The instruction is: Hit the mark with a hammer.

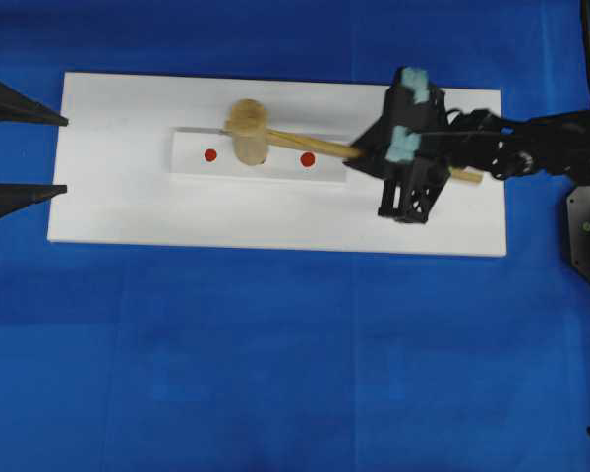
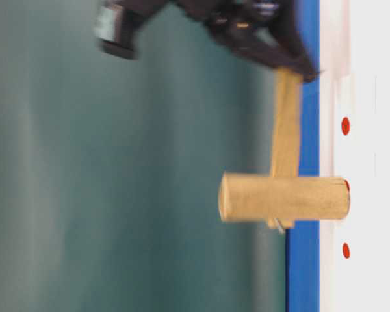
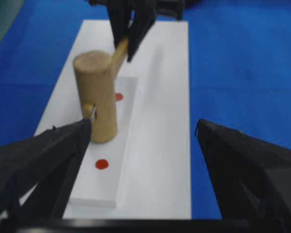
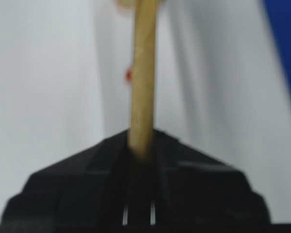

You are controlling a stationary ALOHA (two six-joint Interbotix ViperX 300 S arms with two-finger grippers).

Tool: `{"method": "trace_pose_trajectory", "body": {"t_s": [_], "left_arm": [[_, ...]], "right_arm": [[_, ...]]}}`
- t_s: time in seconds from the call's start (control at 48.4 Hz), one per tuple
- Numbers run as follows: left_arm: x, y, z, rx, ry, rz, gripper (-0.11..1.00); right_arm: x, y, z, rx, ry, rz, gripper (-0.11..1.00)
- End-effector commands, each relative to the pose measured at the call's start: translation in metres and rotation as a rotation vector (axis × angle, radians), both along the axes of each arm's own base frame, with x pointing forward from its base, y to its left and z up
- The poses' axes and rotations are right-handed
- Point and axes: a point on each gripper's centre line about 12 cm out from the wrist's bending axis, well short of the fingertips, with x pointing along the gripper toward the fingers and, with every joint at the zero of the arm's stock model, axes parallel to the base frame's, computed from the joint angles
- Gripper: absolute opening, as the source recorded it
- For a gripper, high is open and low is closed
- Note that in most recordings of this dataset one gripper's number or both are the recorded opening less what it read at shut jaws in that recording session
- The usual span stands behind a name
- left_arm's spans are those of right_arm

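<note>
The hammer is a light wooden mallet. Its head stands end-down on the white raised strip, right over the mark. Only a red sliver of the mark shows at the head's face. My right gripper is shut on the handle, past its middle, toward the far end. Either side of the head, a red end dot and another end dot stay uncovered. My left gripper hangs open well out past the strip's left end, with nothing between its fingers.
The strip lies on a white board, which sits on a blue table cover. The right arm's body reaches in over the board's right end. A dark base stands at the right edge.
</note>
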Motion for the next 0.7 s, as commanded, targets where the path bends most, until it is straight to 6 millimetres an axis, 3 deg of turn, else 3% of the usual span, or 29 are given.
{"method": "trace_pose_trajectory", "body": {"t_s": [0.0,0.228,0.434,0.683], "left_arm": [[0.001,0.001,0.004,-0.001,-0.009,0.003,0.88],[0.001,0.001,0.004,0.0,-0.012,0.003,0.88],[0.001,0.001,0.003,-0.001,-0.009,0.003,0.88],[0.0,0.001,0.004,0.0,-0.012,0.003,0.88]], "right_arm": [[0.003,0.001,0.009,-0.002,-0.024,0.005,0.03],[-0.003,0.0,0.044,-0.043,-0.141,-0.002,0.03],[-0.032,0.005,0.081,-0.068,-0.262,0.001,0.03],[-0.067,0.012,0.089,-0.069,-0.313,0.009,0.03]]}}
